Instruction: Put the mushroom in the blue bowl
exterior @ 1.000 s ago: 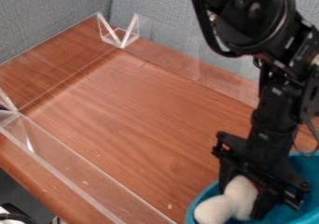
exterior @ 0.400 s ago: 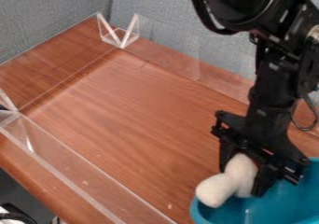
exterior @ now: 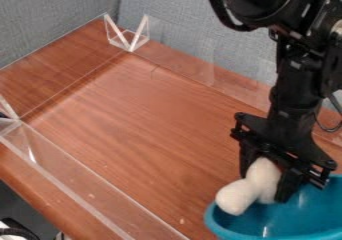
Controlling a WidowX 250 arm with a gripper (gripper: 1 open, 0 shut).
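Note:
The mushroom (exterior: 242, 194) shows as a cream-white lump, and I cannot make out its cap. My gripper (exterior: 278, 177) hangs straight down from the black arm and is shut on the mushroom's upper part. The mushroom sits just above the near-left rim of the blue bowl (exterior: 301, 225). This bowl is at the bottom right corner, partly cut off by the frame edge. Whether the mushroom touches the rim I cannot tell.
The wooden tabletop (exterior: 134, 114) is fenced by low clear acrylic walls, one along the front left (exterior: 60, 179) and one along the back (exterior: 181, 62). A grey panel stands behind the table.
The gripper has risen a little with the mushroom in it, bringing the mushroom from low at the bowl up to just above the rim.

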